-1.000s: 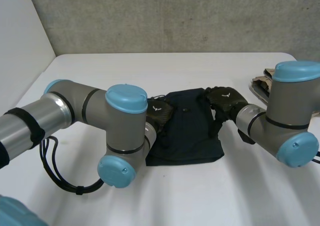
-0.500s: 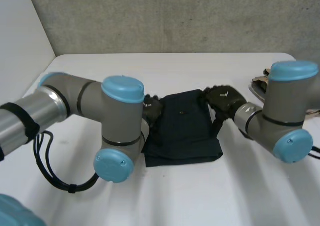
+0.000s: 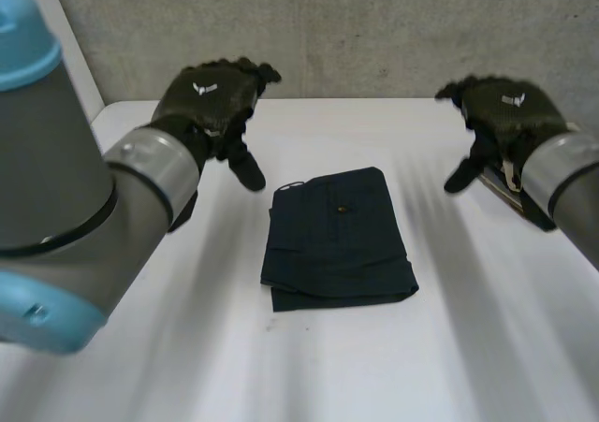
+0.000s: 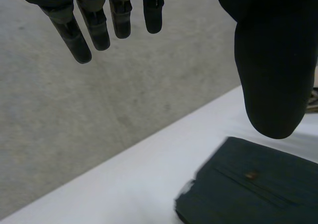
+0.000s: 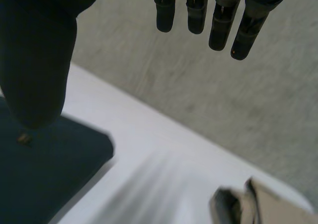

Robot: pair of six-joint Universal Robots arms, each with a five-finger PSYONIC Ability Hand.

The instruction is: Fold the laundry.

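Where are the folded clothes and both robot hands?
folded clothes (image 3: 337,240), head view, middle of cloth
left robot hand (image 3: 208,99), head view, back of hand
right robot hand (image 3: 505,104), head view, back of hand

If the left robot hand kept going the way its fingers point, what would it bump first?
Probably the grey wall; the left robot hand points over the table, past the folded cloth. Depth is unclear.

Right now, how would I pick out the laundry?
Look at the white table. Between the left hand and the right hand, both raised, lies a folded cloth. It alone is dark blue and flat, with a small button.
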